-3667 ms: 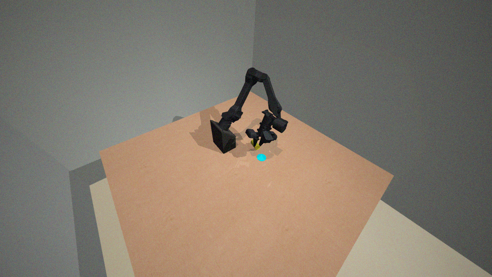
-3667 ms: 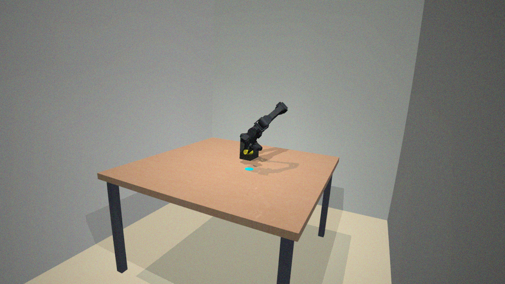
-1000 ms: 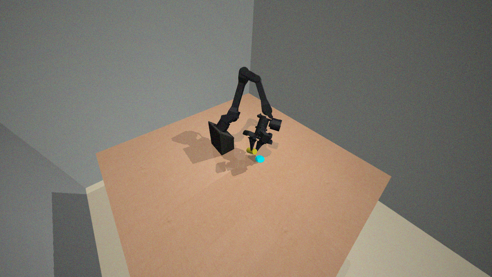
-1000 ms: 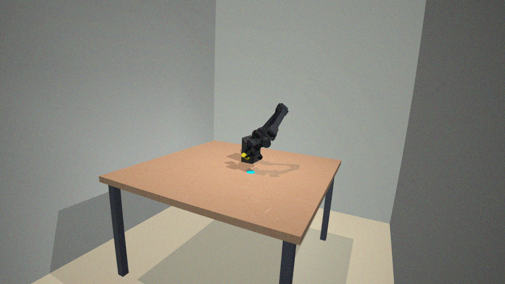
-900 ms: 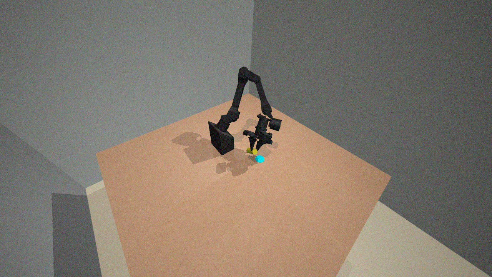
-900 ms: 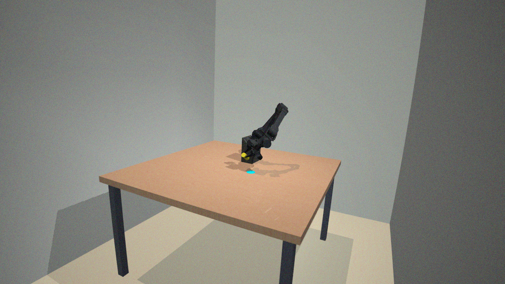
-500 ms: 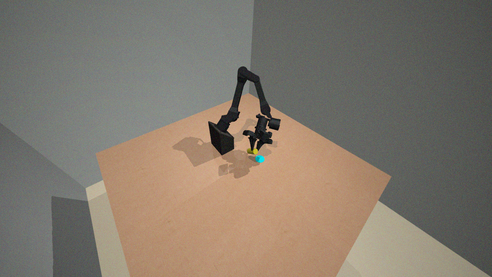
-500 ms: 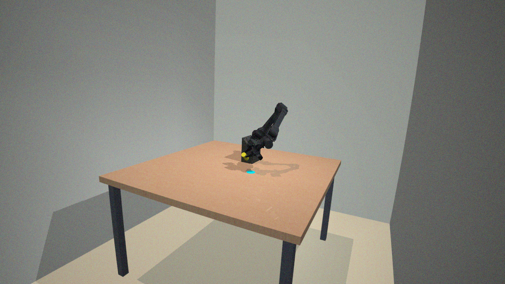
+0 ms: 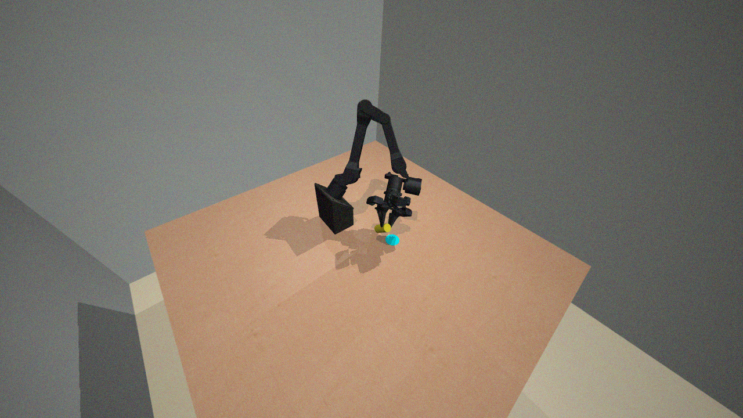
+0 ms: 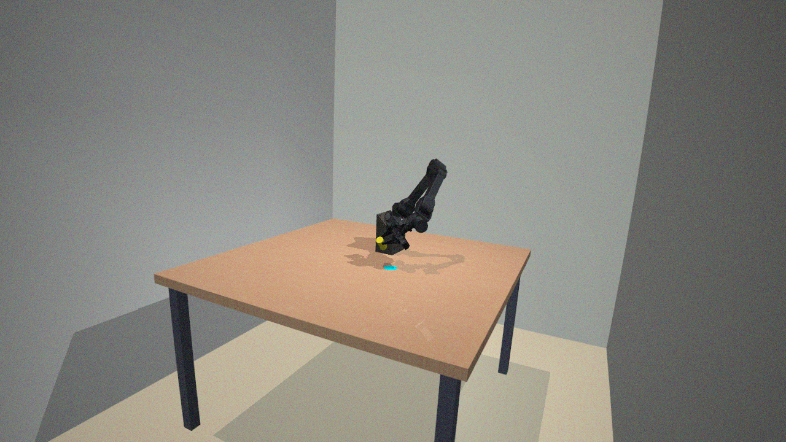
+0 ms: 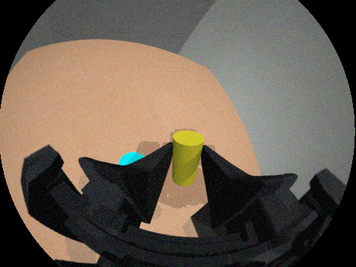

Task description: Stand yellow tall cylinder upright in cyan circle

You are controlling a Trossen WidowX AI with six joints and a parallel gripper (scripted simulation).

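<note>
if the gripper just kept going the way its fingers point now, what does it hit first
Likely the table. The gripper, shut on the yellow cylinder, points down at bare wood just beside the cyan circle; the cylinder would probably touch first.

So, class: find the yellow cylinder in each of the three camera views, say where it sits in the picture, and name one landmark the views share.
Top: the yellow cylinder is just above centre, at the claw tips.
Exterior: it is near centre, a small yellow spot against the dark arm base.
Wrist: it is at centre, between the two dark fingers.
Shared landmark: the cyan circle on the table, close by in every view.
</note>
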